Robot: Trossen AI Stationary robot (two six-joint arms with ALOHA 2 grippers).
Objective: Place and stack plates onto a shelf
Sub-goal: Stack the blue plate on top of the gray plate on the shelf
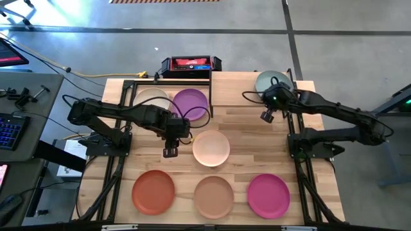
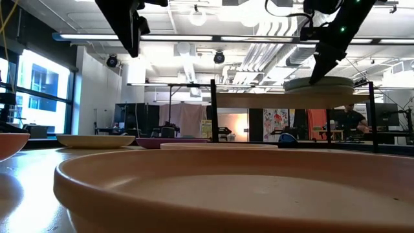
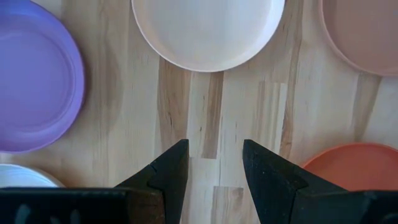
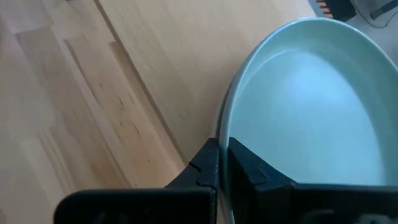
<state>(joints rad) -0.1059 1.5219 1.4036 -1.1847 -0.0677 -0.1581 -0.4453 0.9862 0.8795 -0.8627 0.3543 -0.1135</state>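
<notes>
A pale teal plate (image 1: 271, 79) lies on the light-wood shelf (image 1: 234, 90) at the table's far right. My right gripper (image 1: 276, 96) is shut on its rim. My left gripper (image 1: 170, 142) hangs open and empty over bare table left of the pale pink plate (image 1: 211, 147). The cream plate (image 1: 152, 100) lies left of the purple one. The rust orange plate (image 1: 153, 191), tan plate (image 1: 214, 196) and magenta plate (image 1: 268, 195) lie in a row near the front edge. The grey plate does not plainly show. My right gripper pinches the teal plate's rim (image 4: 225, 134) on its near side, one finger inside the plate (image 4: 252, 168) and one outside (image 4: 205, 168). The fingers slant down from the table's right side. The plate (image 2: 320, 83) sits level at the shelf's height.
The shelf's left half (image 1: 231, 86) is bare board. A black and red box (image 1: 191, 64) stands at the far edge behind the purple plate. Black frame rails (image 1: 122, 115) run along both table sides. Bare tabletop (image 1: 257, 147) lies right of the pink plate.
</notes>
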